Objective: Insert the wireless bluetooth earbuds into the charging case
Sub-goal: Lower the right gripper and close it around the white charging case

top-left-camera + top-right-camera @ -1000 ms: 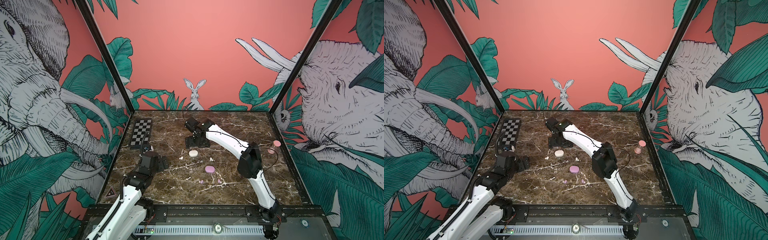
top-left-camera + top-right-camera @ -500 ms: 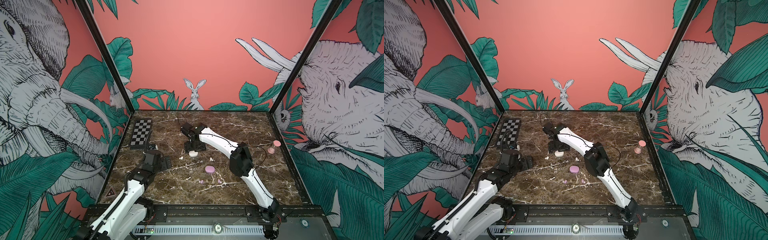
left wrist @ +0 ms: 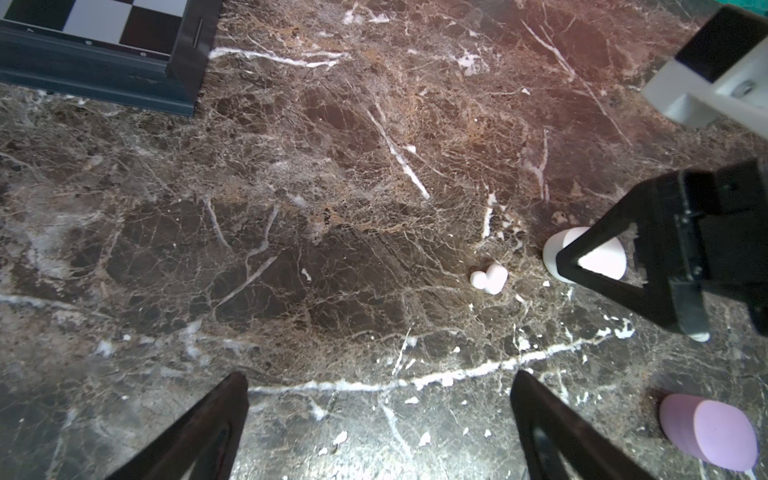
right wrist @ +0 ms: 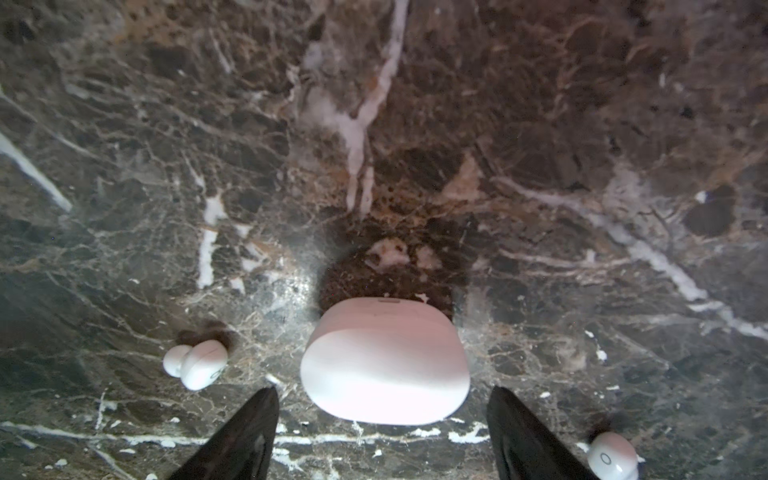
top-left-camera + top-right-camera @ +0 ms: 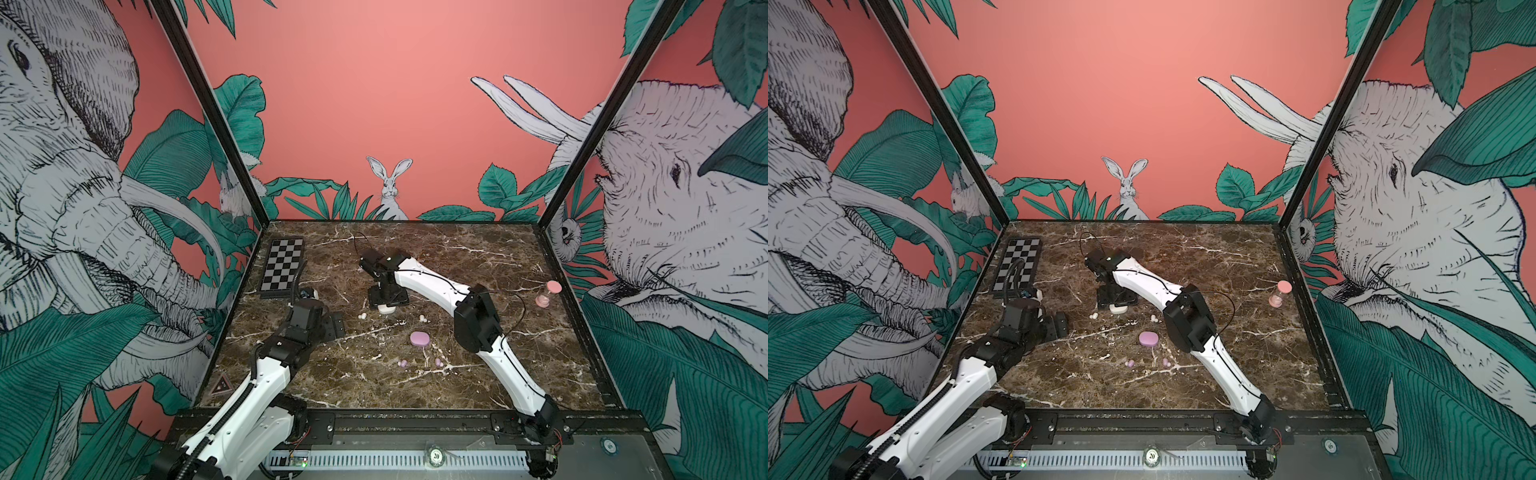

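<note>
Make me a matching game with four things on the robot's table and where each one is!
Things:
1. white case
2. lilac case
3. pink hourglass
4. chessboard

Places:
A. back left corner
B. far over on the right
C. right at the open jaws of the right gripper
D. just behind the lilac earbuds

Pairs: 1-C, 2-D, 3-B, 4-A
</note>
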